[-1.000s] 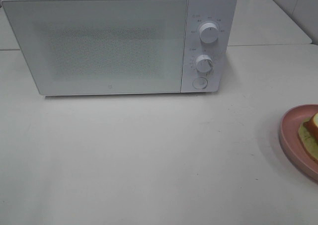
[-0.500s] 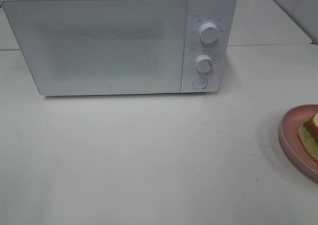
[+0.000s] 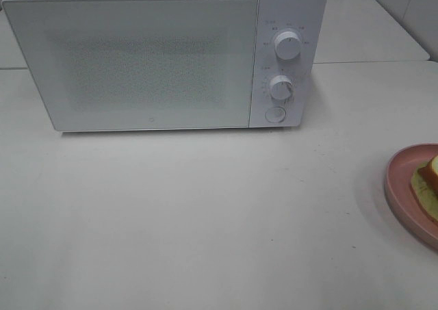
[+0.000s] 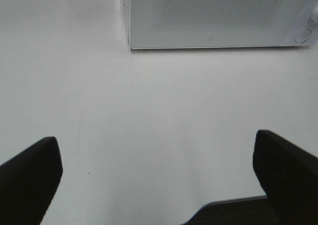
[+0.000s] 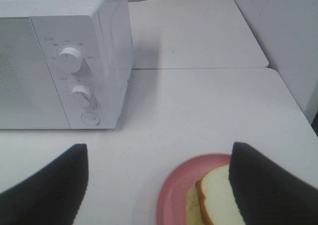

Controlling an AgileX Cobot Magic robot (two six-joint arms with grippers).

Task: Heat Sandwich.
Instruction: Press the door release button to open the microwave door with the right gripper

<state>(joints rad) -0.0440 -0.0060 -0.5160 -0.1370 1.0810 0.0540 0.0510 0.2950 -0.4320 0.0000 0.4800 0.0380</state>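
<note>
The sandwich (image 3: 428,187) lies on a round pink plate (image 3: 404,180) at the table's right edge, cut off by the frame. In the right wrist view the sandwich (image 5: 213,192) shows white bread with a brown crust on the pink plate (image 5: 174,187). My right gripper (image 5: 159,185) hangs open above the plate, one dark finger (image 5: 263,185) covering part of the bread. My left gripper (image 4: 156,170) is open over bare table, apart from everything. The white microwave (image 3: 164,57) stands at the back with its door shut. Neither gripper shows in the high view.
The microwave has two knobs (image 3: 288,44) (image 3: 281,89) and a round button (image 3: 275,115) on its right panel. A second table surface (image 5: 194,31) lies behind, and a wall (image 5: 283,36) stands to the right.
</note>
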